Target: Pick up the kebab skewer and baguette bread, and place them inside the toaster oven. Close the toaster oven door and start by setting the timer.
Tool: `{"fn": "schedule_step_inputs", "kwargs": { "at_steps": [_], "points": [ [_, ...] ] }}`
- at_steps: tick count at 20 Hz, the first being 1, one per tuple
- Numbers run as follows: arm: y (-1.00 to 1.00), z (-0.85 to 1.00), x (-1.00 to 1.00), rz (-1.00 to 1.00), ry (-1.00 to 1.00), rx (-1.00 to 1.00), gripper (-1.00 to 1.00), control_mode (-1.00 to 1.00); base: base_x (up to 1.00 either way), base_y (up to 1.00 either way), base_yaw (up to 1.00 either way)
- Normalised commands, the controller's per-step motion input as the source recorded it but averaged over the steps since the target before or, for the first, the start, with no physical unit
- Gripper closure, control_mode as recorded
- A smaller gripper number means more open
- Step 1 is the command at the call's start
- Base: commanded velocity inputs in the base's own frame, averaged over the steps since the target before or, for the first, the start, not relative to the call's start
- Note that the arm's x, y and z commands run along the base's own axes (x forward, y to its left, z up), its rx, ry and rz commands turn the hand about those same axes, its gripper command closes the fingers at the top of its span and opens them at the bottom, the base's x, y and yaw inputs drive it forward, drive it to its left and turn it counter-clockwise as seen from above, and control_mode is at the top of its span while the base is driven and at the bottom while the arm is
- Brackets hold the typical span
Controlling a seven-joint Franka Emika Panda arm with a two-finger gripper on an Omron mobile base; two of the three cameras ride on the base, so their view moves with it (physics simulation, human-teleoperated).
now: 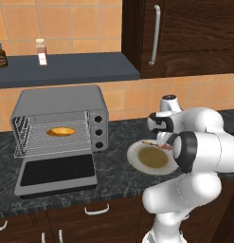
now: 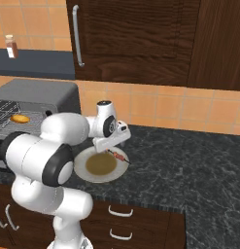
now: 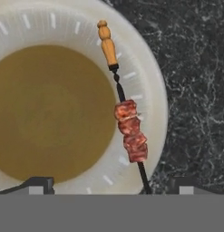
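While gripper [image 3: 109, 183] hovers spread, empty | kebab skewer [image 3: 126, 118] on plate [image 3: 152, 81] rim at 3 o'clock | baguette [image 1: 60, 131] in toaster oven [image 1: 66, 102] | risk: thin stick rolls off rim when pinched.

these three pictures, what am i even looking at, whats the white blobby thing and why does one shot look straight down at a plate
The white blobby thing is a robot arm in a simulated kitchen. Two pictures come from cameras on its base, behind it to the left and right. The third comes from a camera on its hand, looking down past the gripper.

On the dark counter stands a grey toaster oven, with its door folded down flat. A small orange baguette already lies on the wire rack inside. Beside the oven is a pale plate with a brown centre, and a kebab skewer lies along its rim.

The gripper is open above the skewer and holds nothing.
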Motion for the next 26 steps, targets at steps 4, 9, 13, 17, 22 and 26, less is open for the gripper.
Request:
{"fn": "schedule_step_inputs", "kwargs": {
  "at_steps": [4, 9, 13, 17, 22, 26],
  "points": [
    [0.00, -0.35, 0.23, 0.00, 0.00, 0.00, -1.00, -1.00, 0.00, 0.00, 0.00],
    [0.00, -0.24, 0.30, 0.00, 0.00, 0.00, -1.00, -1.00, 0.00, 0.00, 0.00],
    [0.00, -0.19, 0.22, 0.00, 0.00, 0.00, -1.00, -1.00, 0.00, 0.00, 0.00],
    [-0.01, -0.28, 0.09, 0.00, 0.00, 0.00, -1.00, -1.00, 0.00, 0.00, 0.00],
    [0.00, -0.29, 0.00, 0.00, 0.00, 0.00, -1.00, -1.00, 0.00, 0.00, 0.00],
    [0.00, -0.26, 0.00, 0.00, 0.00, 0.00, -1.00, -1.00, 0.00, 0.00, 0.00]
  ]
}}
